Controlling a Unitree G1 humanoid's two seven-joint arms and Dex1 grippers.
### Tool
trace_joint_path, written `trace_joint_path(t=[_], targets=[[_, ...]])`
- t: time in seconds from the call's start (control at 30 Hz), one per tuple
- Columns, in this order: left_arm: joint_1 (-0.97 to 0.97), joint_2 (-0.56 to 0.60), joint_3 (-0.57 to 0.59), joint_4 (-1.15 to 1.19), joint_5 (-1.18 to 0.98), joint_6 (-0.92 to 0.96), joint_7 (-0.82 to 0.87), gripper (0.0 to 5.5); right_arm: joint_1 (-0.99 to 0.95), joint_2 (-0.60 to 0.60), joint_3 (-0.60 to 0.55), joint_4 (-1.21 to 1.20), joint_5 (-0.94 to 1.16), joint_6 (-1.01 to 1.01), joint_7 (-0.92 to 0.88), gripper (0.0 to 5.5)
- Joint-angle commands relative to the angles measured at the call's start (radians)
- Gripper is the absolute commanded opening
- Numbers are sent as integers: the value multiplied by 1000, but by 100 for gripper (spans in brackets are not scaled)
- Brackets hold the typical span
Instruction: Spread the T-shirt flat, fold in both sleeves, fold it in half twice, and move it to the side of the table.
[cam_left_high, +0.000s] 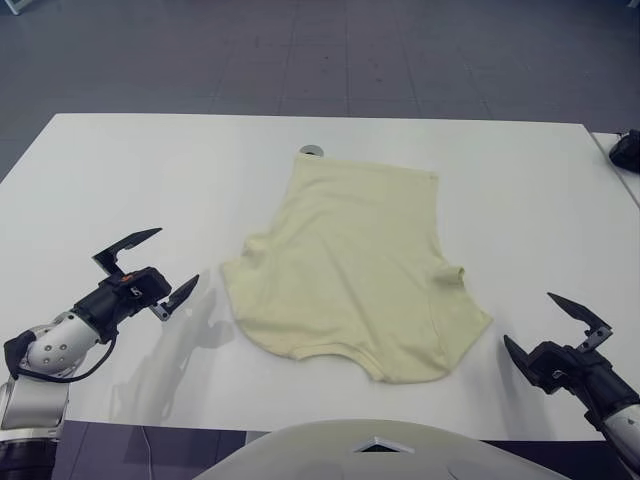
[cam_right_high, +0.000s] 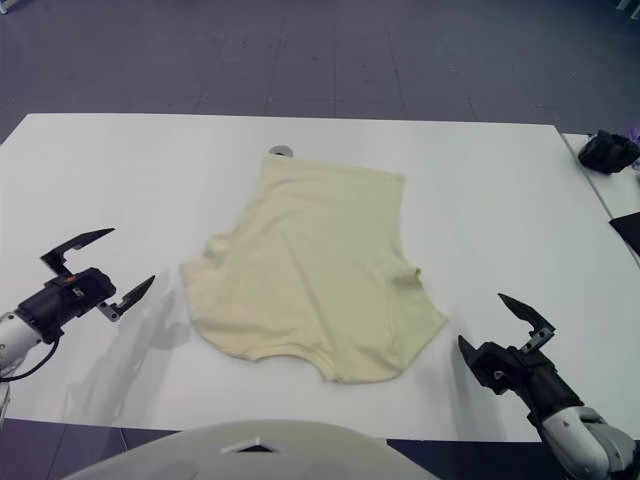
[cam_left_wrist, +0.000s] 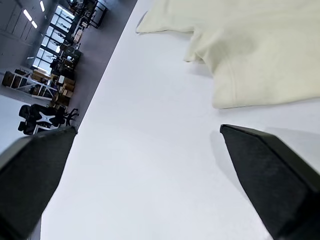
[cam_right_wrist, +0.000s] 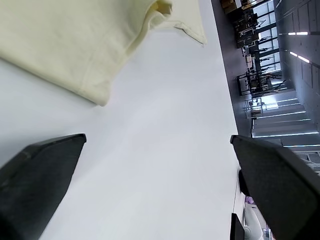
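Pale yellow cotton, the T-shirt lies around the middle of the white table. Its straight edge faces the far side and its rounded, slightly rumpled edge lies close to the near rim. A small round grey disc touches the far left corner of the cloth. A broad band of white tabletop runs between the shirt and each side edge, wider on the left, and another band lies beyond its far edge. The left gripper hovers over the table just left of the shirt's side edge, fingers spread wide and clear of the cloth. The right gripper hangs off the shirt's near right corner by the table's near rim, likewise wide and holding nothing.
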Motion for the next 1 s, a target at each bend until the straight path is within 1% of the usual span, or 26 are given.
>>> trace_joint_path(t=[0.03, 0.13, 0.2, 0.23, 0.3, 0.33, 0.37, 0.4, 0.43, 0.47, 0.53, 0.63, 0.87, 1.0], targets=[[-47, -63, 5, 31, -123, 182, 17, 530, -48, 37, 28, -9, 169, 147, 68, 540], [-6, -164, 64, -106, -473, 604, 11, 530, -13, 134, 13, -121, 581, 513, 160, 540], [22, -208, 114, -201, -714, 828, 53, 530, 23, 160, -26, -196, 821, 689, 168, 540], [34, -228, 136, -240, -832, 907, 77, 523, 28, 161, -48, -218, 919, 758, 165, 540], [40, -266, 172, -288, -1032, 1015, 150, 532, 20, 161, -83, -253, 1130, 889, 113, 540], [40, -281, 178, -301, -1116, 1063, 187, 512, 16, 158, -86, -271, 1219, 932, 84, 540], [39, -292, 173, -313, -1173, 1103, 222, 505, 11, 151, -85, -285, 1309, 977, 50, 540], [38, -303, 161, -321, -1200, 1135, 251, 481, 5, 146, -79, -299, 1354, 1004, 30, 540], [33, -311, 143, -321, -1194, 1152, 268, 462, 0, 141, -67, -308, 1372, 1030, 18, 540], [28, -312, 116, -310, -1152, 1161, 277, 438, -7, 137, -52, -312, 1373, 1048, 6, 517], [8, -312, 68, -282, -1072, 1155, 289, 408, -21, 136, -26, -301, 1358, 1078, -26, 492], [-17, -310, 34, -251, -1001, 1156, 301, 360, -59, 136, 1, -275, 1337, 1111, -71, 447], [-55, -330, 23, -192, -934, 1138, 265, 230, -112, 165, 21, -216, 1272, 1100, -111, 325], [-91, -348, 25, -190, -970, 1184, 251, 159, -126, 204, 2, -205, 1315, 1120, -155, 256]])
